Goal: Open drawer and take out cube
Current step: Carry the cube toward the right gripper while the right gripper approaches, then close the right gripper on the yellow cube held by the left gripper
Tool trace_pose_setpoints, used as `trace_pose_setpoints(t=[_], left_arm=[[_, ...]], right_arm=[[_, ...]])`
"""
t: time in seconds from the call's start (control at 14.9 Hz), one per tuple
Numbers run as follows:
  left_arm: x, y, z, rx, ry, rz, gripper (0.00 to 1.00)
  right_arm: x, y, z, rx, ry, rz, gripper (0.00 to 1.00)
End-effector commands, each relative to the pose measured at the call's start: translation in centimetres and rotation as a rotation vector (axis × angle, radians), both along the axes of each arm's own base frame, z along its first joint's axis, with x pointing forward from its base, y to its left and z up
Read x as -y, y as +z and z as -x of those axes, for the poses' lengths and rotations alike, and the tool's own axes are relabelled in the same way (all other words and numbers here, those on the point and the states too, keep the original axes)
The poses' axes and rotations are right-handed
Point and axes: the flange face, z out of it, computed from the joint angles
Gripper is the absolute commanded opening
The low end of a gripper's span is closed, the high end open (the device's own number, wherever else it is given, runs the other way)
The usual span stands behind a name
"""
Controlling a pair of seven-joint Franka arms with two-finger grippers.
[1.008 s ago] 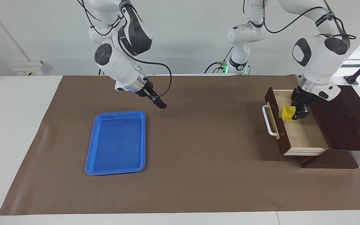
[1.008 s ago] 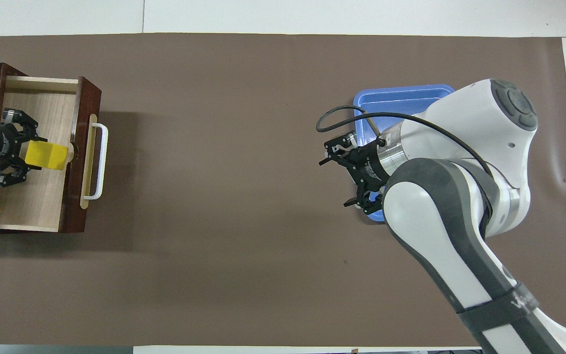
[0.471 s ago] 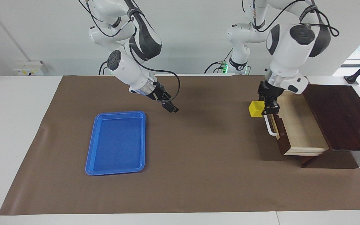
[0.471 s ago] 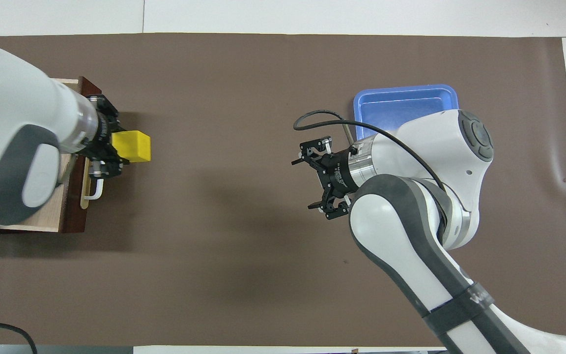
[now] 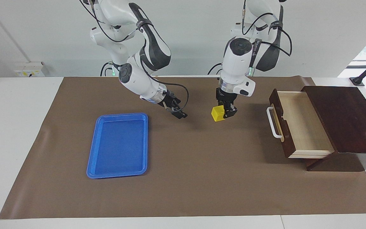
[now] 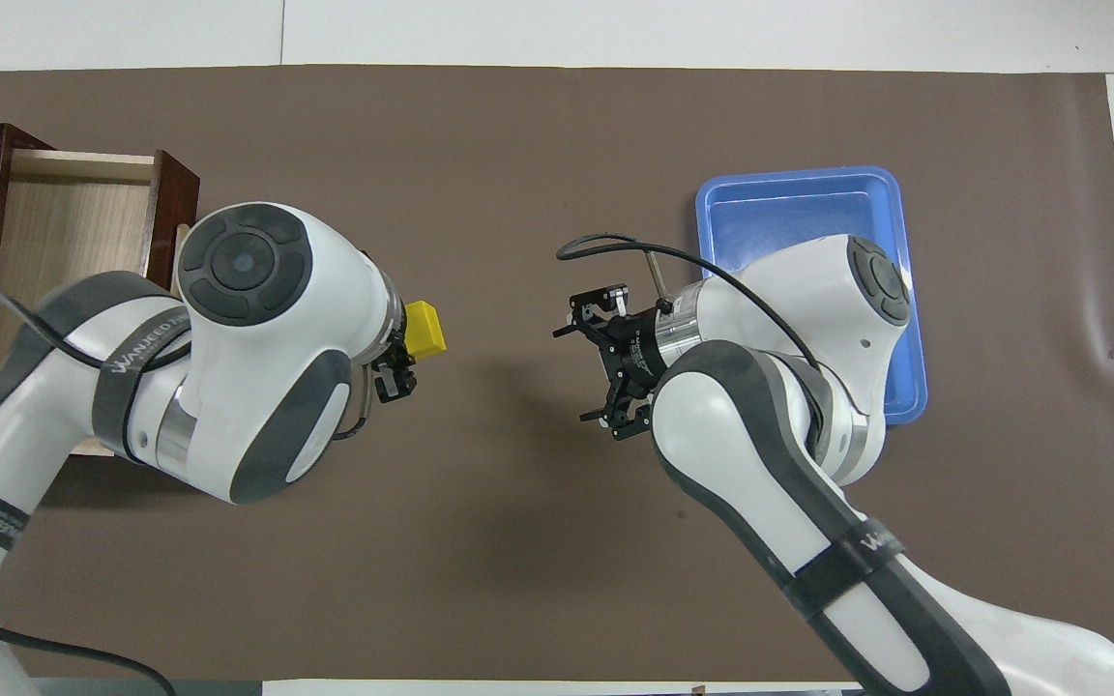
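With the drawer point(image 5: 297, 125) open and empty toward my left arm's end, my left gripper point(image 5: 225, 113) grips the cube point(image 5: 217, 113) in the air over mid-mat, facing my wide-open right gripper point(image 6: 596, 362), so only a handover or set-down seems left.

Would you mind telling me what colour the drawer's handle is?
The handle is white, on a tan strip; the facing view shows it best.

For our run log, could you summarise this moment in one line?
drawer: open, empty | cube: held by left gripper over mat | right gripper: open, facing cube
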Motion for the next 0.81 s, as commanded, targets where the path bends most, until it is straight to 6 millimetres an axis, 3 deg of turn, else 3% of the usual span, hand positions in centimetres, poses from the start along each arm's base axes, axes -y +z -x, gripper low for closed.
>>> trace_pose_setpoints(t=[0.0, 0.07, 0.2, 0.4, 0.74], left_arm=[[2.6, -0.2, 1.6, 0.017, 0.054, 0.020, 0.00], [4.0, -0.2, 2.6, 0.018, 0.038, 0.021, 0.00], [4.7, -0.3, 3.0, 0.019, 0.043, 0.021, 0.00], [4.7, -0.7, 3.2, 0.006, 0.039, 0.007, 0.00], [4.6, -0.8, 3.3, 0.004, 0.040, 0.003, 0.00]], right_arm=[[-1.7, -1.7, -1.1, -0.005, 0.020, -0.021, 1.00], [-2.5, -1.7, -1.6, -0.010, 0.032, -0.028, 1.00], [-3.0, -2.2, -2.1, -0.030, 0.024, -0.050, 1.00], [-2.5, -2.0, -2.8, -0.075, 0.014, -0.108, 1.00], [-3.9, -1.7, -2.1, -0.085, 0.029, -0.125, 1.00]])
